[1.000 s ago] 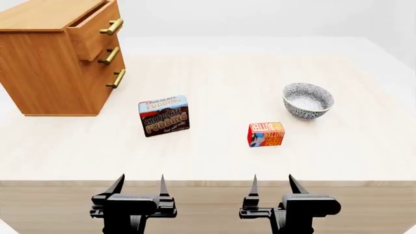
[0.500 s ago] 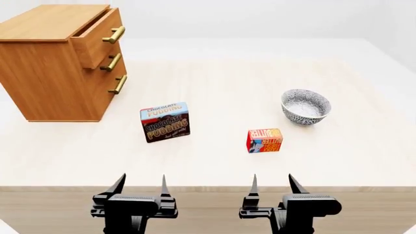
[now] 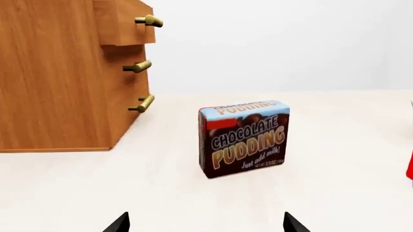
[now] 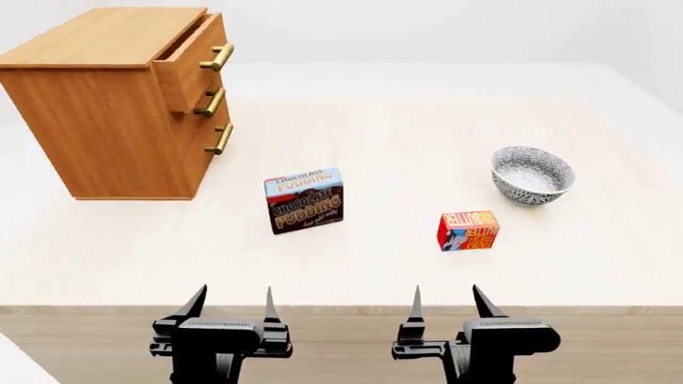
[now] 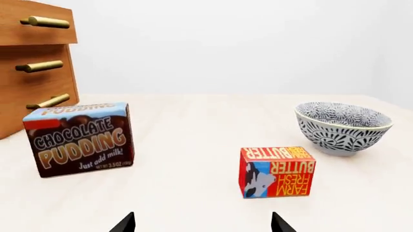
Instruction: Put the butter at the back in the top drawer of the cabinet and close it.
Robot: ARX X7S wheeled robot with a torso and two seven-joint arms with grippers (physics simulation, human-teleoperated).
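Observation:
The butter, a small red-orange box, stands on the table right of centre. The wooden cabinet sits at the back left; its top drawer is pulled partly out, brass handle forward. My left gripper and right gripper hover side by side over the table's near edge, both open and empty. The right gripper faces the butter from a distance; the left faces the pudding box.
A chocolate pudding box stands upright between the cabinet and the butter. A patterned grey bowl sits right of the butter. The light wooden table stretches back to a white wall.
The whole head view has shifted: cabinet, boxes and bowl all slid to the right and slightly down in the picture. The grippers keep the same place and stay open.

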